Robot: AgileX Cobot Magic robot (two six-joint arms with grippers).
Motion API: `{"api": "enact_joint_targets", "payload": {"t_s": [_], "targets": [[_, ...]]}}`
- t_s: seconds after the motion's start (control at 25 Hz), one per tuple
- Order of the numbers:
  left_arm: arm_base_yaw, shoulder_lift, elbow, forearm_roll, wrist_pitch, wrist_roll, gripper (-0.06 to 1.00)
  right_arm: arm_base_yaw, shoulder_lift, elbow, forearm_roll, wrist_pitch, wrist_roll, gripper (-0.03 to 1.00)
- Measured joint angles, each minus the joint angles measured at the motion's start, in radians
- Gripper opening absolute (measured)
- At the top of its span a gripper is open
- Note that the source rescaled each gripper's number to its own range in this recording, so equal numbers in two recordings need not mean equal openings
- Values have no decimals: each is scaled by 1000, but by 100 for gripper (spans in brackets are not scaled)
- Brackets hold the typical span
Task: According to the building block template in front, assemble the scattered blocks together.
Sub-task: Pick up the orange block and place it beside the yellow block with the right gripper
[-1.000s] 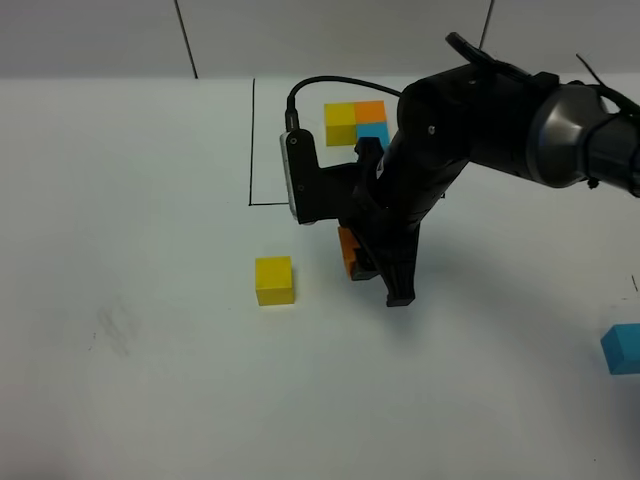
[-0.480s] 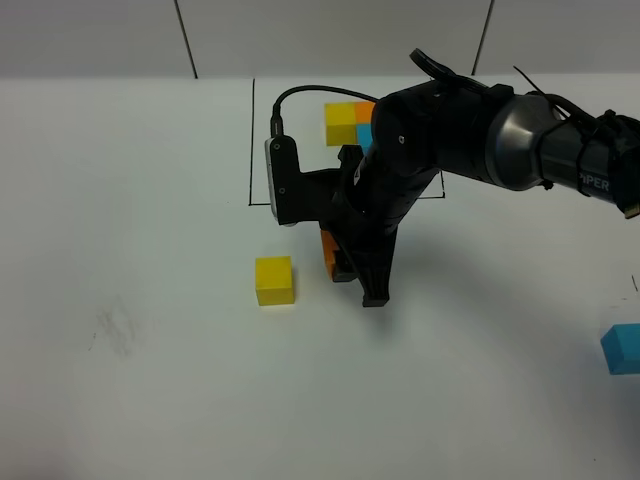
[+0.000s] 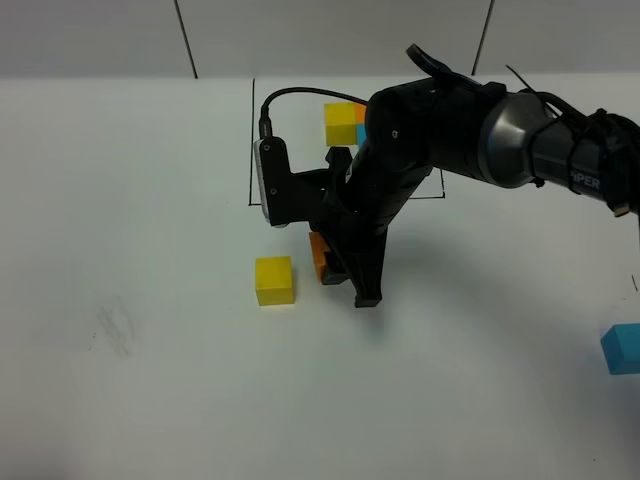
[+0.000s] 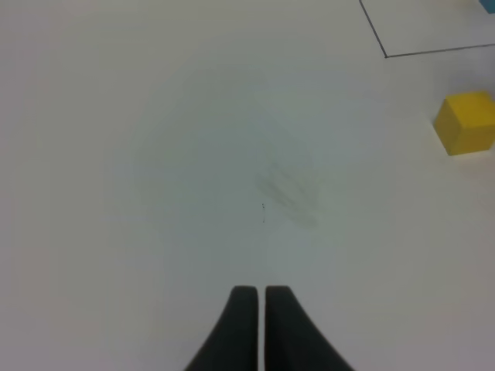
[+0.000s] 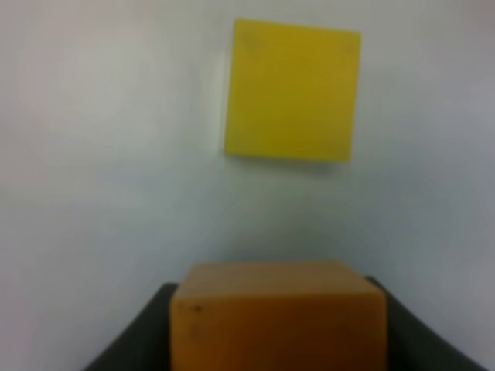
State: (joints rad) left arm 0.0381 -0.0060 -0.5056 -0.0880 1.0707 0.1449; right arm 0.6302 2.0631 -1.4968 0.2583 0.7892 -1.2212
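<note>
One orange cube (image 3: 318,258) is pinched by the right gripper (image 3: 341,281), the yellow cube (image 3: 274,280) lying at nine o'clock on the white table (image 3: 150,380); the left gripper (image 4: 259,292) fingers (image 4: 241,328) are pressed together.

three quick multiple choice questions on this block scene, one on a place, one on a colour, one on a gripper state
1. Where does the loose light blue cube lie?
A. Far right of the table
B. Inside the black drawn frame
C. Stacked on another cube

2. What colour is the cube in the right gripper?
A. Yellow
B. Orange
C. Light blue

3. How is the left gripper?
A. Wide open
B. Shut on a cube
C. Shut, holding nothing

Answers: 1 A, it sits alone at the right edge of the exterior high view. 2 B, the right wrist view shows the orange cube between the fingers. 3 C, its fingers are together over bare table.
</note>
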Motion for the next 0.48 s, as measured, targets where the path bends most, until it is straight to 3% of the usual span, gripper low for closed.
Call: {"api": "enact_joint_targets", "payload": {"t_s": [0.48], "targets": [[0, 0, 0, 0, 0, 0, 0, 11, 77, -79, 9, 38, 16, 49]]}}
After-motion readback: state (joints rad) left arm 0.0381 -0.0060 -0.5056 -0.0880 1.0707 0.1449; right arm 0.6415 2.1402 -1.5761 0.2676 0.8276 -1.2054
